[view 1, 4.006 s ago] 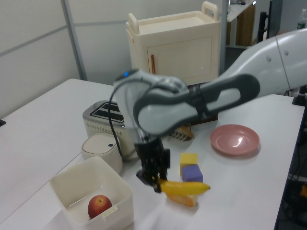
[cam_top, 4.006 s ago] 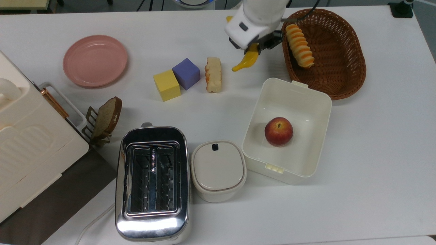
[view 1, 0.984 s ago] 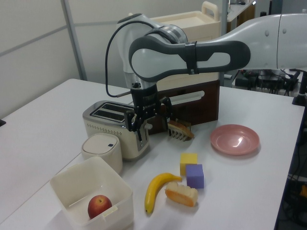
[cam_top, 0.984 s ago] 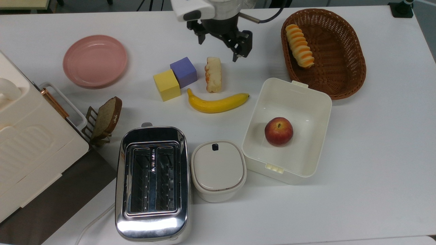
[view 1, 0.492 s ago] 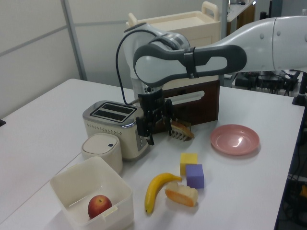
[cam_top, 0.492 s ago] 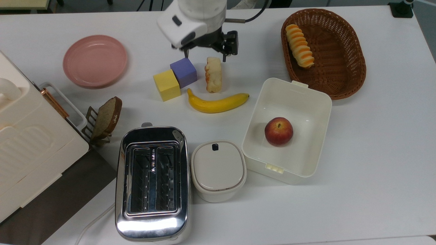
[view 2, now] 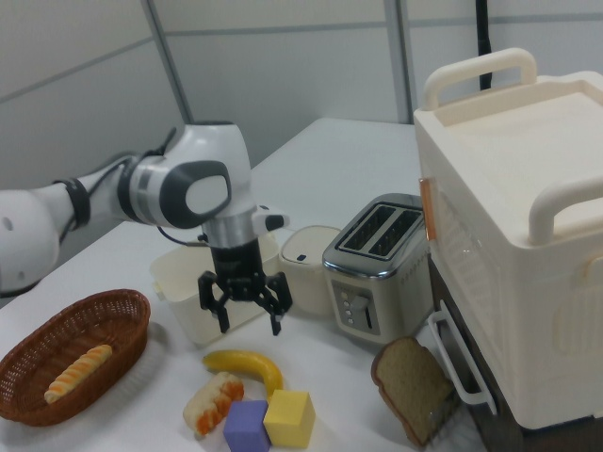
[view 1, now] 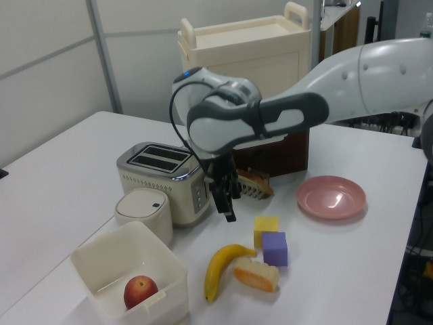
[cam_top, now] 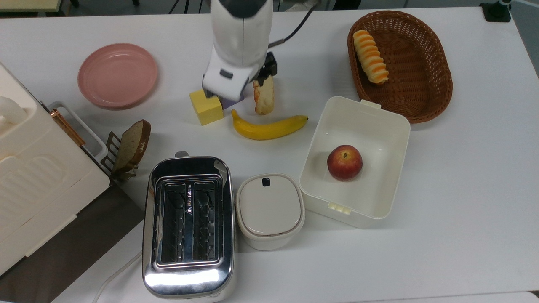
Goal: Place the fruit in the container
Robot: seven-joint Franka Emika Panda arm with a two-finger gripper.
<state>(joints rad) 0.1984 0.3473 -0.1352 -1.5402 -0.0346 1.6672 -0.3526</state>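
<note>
Banana (cam_top: 268, 127) lay flat on the table just beside the box (cam_top: 391, 120), outside it, so we judged the pick was yet to come. We held our gripper (view 2: 247, 309) above it, fingers spread wide and empty, presumably lining up for a grasp. An apple (cam_top: 345, 163) already sat inside the box. Close by crowded a bread piece (cam_top: 263, 96), a yellow cube (cam_top: 205, 108) and a purple cube (view 1: 275, 248), which could catch our fingers.

banana (view 1: 220, 271) on table, apple (view 1: 140, 291) in white box (view 1: 128, 274), hand (view 1: 227, 203) above
</note>
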